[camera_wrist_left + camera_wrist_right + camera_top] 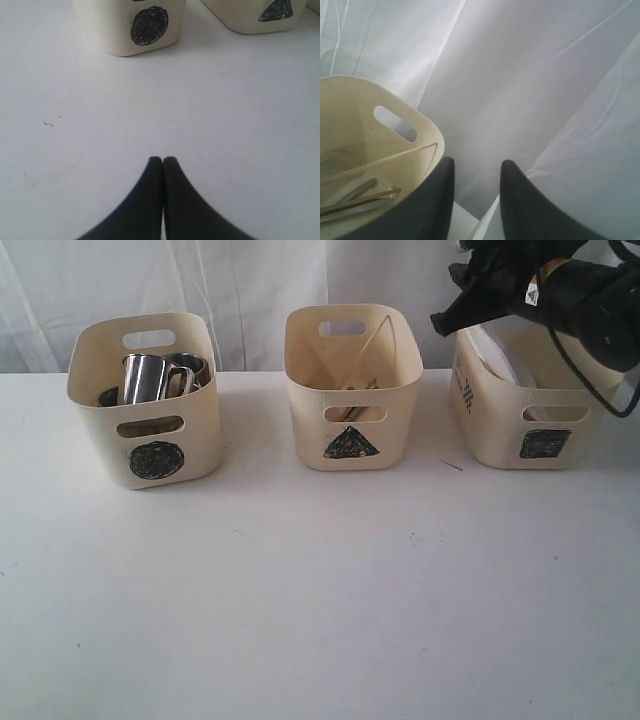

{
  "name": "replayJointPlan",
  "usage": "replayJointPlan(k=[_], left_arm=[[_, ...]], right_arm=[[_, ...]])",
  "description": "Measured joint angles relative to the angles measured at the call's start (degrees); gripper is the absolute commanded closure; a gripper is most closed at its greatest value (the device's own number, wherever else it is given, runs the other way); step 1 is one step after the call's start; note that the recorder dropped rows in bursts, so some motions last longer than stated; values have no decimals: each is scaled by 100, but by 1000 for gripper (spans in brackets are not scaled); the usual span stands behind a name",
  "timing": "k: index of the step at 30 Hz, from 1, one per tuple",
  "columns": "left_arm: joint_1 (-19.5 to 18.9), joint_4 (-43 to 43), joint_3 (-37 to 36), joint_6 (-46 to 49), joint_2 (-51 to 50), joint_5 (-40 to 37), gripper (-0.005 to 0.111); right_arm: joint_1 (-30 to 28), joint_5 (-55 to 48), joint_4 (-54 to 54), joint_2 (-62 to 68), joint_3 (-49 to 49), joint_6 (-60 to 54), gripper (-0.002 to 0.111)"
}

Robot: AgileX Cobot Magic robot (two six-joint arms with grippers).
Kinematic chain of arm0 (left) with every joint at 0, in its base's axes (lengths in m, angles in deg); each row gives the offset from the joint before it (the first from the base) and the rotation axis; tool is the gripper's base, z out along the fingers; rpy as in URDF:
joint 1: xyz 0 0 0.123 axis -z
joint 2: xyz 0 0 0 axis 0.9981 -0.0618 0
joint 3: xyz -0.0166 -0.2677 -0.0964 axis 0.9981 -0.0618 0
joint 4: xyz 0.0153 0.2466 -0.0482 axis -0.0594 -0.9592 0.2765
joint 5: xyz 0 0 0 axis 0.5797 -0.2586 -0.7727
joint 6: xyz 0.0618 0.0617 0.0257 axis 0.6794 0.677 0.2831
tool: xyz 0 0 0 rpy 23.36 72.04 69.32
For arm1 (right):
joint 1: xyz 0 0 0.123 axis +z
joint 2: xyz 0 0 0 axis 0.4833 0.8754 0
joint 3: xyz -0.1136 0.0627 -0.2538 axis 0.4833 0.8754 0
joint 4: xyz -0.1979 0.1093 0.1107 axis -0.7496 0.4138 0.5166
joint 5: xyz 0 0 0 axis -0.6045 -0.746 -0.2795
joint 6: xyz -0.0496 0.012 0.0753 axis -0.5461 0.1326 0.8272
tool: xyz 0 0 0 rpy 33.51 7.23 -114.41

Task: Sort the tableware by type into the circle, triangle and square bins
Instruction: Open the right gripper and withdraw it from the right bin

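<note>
The circle bin (145, 430) on the left holds two steel mugs (145, 378). The triangle bin (352, 405) in the middle holds wooden chopsticks (380, 161) and steel cutlery (355, 192). On the right stands the square bin (505, 425), with a white plate (495, 355) leaning inside it. My right gripper (477, 167) is open above the gap between the triangle and square bins, and its fingers grip nothing. A pale edge (487, 220) shows low between them. My left gripper (163, 159) is shut and empty over bare table, in front of the circle bin (130, 25).
A white curtain (250, 290) hangs behind the bins. The right arm (580, 295) and its cable (600, 390) hang over the square bin. The white table (320, 590) stretches in front of the bins, and the triangle bin (260, 15) appears at the left wrist view's edge.
</note>
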Motion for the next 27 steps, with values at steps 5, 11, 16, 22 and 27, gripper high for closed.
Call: replayJointPlan(k=[5, 11, 16, 22, 27], left_arm=[[0, 0, 0, 0, 0, 0, 107], [0, 0, 0, 0, 0, 0, 107], [0, 0, 0, 0, 0, 0, 107], [0, 0, 0, 0, 0, 0, 107], [0, 0, 0, 0, 0, 0, 107]], right_arm=[[0, -243, 0, -215, -35, 0, 77], [0, -509, 0, -729, 239, 267, 78], [0, -377, 148, -1625, 1201, 341, 79], [0, -167, 701, -3116, 2695, 354, 96], [0, -214, 852, -4476, 3863, 437, 108]])
